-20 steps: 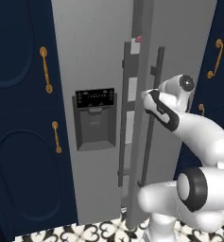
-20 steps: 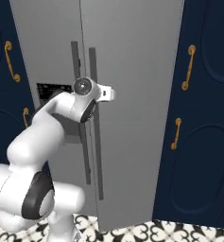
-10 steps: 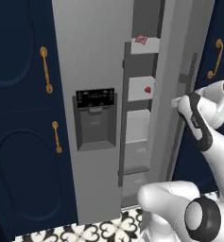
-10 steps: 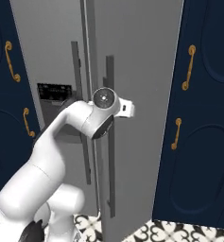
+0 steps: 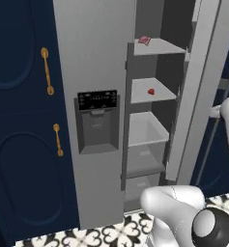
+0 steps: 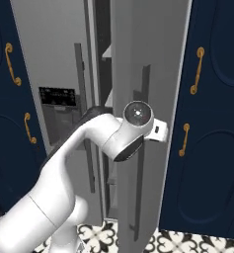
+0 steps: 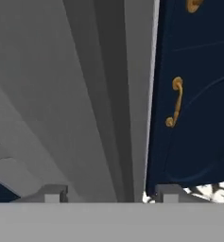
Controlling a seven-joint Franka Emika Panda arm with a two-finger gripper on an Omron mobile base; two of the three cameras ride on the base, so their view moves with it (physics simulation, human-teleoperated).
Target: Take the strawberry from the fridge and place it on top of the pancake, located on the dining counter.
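standing with its right door swung wide, the fridge [image 5: 94,72] shows the strawberry [image 5: 151,91] untouched on a middle shelf, at about 1 o'clock of the left base view. the pincer [image 7: 111,193] sits by the door handle [image 7: 114,94] with its tips spread apart and nothing between them. judging by this, only the door-opening is done; reaching in, grasping the fruit and carrying it to the pancake on the dining worktop all remain.
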